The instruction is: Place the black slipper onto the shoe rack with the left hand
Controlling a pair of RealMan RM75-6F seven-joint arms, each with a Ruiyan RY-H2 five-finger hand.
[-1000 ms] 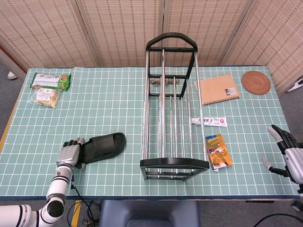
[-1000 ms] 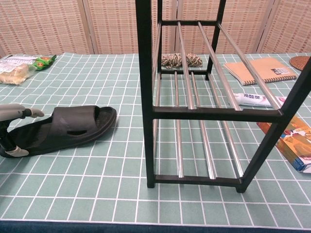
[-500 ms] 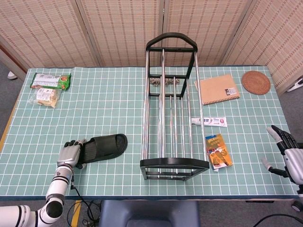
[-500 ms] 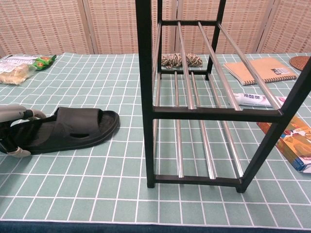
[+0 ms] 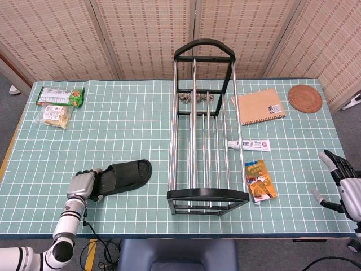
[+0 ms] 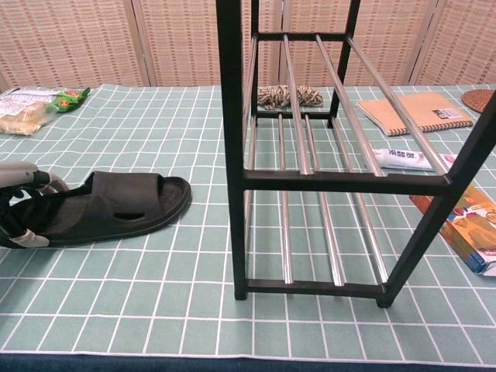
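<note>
Head view: worktop (image 5: 141,113), green gridded cloth. Shoe rack (image 5: 204,130), chrome rods in black frame. Black slipper (image 5: 125,175), matte rubber, flat left of rack. Left robot hand (image 5: 80,184) clasps its heel. Right robot hand (image 5: 344,186), far right of rack, fingers spread, empty.

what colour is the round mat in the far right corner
Reddish brown, a woven round mat; the head view shows it best.
</note>
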